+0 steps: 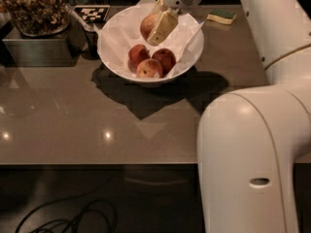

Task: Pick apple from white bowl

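Observation:
The white bowl (116, 57), lined with crumpled white paper, stands at the back of the brown table. My gripper (156, 24) hangs over the bowl and is shut on the apple (148, 25), a pale orange-red one, held above the bowl's inside. One pale finger (162, 26) covers the apple's right side. Three apples stay in the bowl: two darker red ones (138, 55) (165, 58) and a smaller red-yellow one (149, 69) at the front.
A dark tray of brown snacks (34, 8) on a metal box (34, 50) stands at the back left. A checkered marker card (91, 12) lies behind the bowl. A yellow-green sponge (221, 17) lies at the back right. My white arm (252, 144) fills the right foreground.

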You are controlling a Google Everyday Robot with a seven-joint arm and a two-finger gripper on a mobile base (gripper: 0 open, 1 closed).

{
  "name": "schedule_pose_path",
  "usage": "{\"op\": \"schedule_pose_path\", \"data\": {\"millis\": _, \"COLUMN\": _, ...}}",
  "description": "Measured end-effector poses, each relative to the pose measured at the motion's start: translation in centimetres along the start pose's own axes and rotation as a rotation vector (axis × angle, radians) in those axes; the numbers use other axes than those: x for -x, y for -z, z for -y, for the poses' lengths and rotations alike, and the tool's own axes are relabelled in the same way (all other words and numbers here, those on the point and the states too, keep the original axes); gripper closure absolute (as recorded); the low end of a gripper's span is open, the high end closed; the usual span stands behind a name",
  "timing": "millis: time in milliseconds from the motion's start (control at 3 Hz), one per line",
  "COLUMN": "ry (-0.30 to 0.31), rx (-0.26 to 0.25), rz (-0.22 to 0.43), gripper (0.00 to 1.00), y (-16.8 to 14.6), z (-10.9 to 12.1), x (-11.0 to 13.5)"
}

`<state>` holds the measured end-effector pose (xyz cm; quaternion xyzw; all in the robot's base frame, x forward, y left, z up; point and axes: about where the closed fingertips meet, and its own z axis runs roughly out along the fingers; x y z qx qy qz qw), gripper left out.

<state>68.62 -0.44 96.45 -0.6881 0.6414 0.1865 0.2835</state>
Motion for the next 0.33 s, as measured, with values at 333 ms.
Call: {"op": "schedule_pose_path", "data": {"millis": 333, "ry": 0.053, "rx": -0.006, "rz": 0.018, "gripper": 1.00, "y": 2.52, "z": -1.76, "x": 1.40}}
